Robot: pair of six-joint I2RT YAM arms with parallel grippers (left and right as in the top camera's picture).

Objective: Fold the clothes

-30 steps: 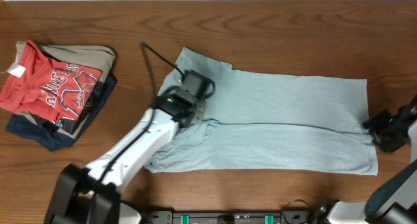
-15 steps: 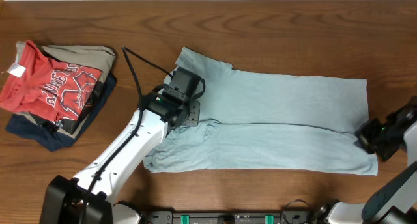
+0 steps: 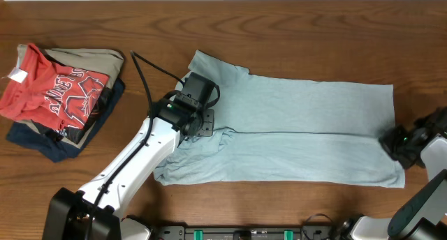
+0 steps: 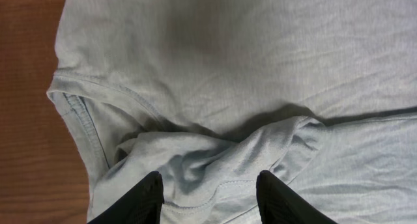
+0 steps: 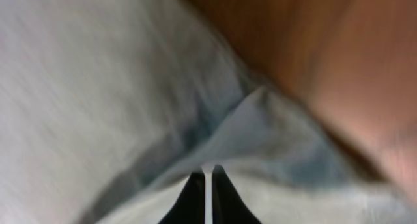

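The pale blue T-shirt (image 3: 300, 128) lies flat across the table, folded lengthwise, neck end to the left and hem to the right. My left gripper (image 3: 204, 123) is open and hovers over the bunched sleeve near the collar; in the left wrist view its fingers (image 4: 208, 180) straddle a rumpled fold of the T-shirt (image 4: 228, 68). My right gripper (image 3: 389, 141) is at the shirt's right hem. In the blurred right wrist view its fingers (image 5: 208, 170) are shut together, with only a hairline gap, over a folded edge of the T-shirt (image 5: 98, 87).
A pile of other clothes (image 3: 59, 100) with a red lettered shirt on top sits at the far left. A black cable (image 3: 157, 67) runs from the left arm over the wood. Bare wood table (image 3: 293, 38) shows behind the shirt.
My right gripper has come down and closed at the shirt's right edge. My left arm shifted a little up and left earlier and has been still since.
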